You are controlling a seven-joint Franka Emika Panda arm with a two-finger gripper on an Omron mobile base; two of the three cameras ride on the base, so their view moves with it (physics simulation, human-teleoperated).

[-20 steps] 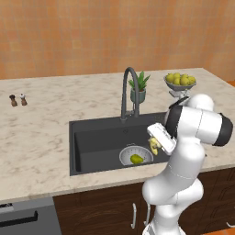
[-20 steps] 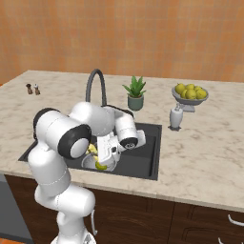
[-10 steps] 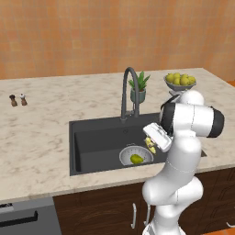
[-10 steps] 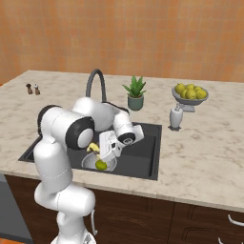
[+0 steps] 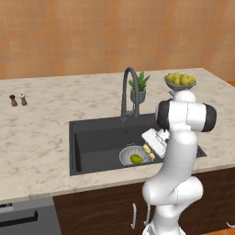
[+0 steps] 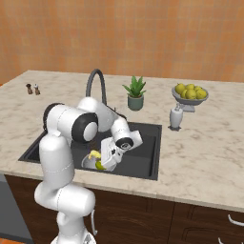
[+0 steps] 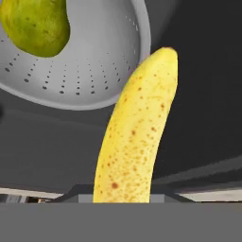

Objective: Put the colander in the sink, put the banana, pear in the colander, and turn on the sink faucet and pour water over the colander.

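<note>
The colander (image 5: 133,155) sits inside the sink (image 5: 98,142), on the basin floor at the middle front part, and the pear (image 5: 136,159) lies in it. In the hand view the pear (image 7: 35,26) rests on the perforated inner wall of the colander (image 7: 94,66), at the upper left.

The claw (image 5: 149,150) is low over the sink, just beside the right rim of the colander, and it is clamped on the banana (image 5: 147,149). In the hand view the banana (image 7: 137,130) rises from between the claw tips and its far end reaches the colander rim, with the dark sink behind it. The skin is yellow with small brown spots. In the right base view the banana (image 6: 96,157) shows at the hand, above the colander (image 6: 90,163); I cannot tell if it touches the rim.

The sink faucet (image 5: 128,94) stands behind the basin on the marble bench (image 5: 36,133), and its spout arches over the sink. Just beside it is a small potted plant (image 5: 139,87). Further right stands a footed fruit bowl (image 5: 180,81) heaped with yellow-green fruit. Two small shakers (image 5: 18,99) stand close together, at the far left of the bench. In the right base view a small pale bottle (image 6: 175,117) stands between the sink and the fruit bowl.
</note>
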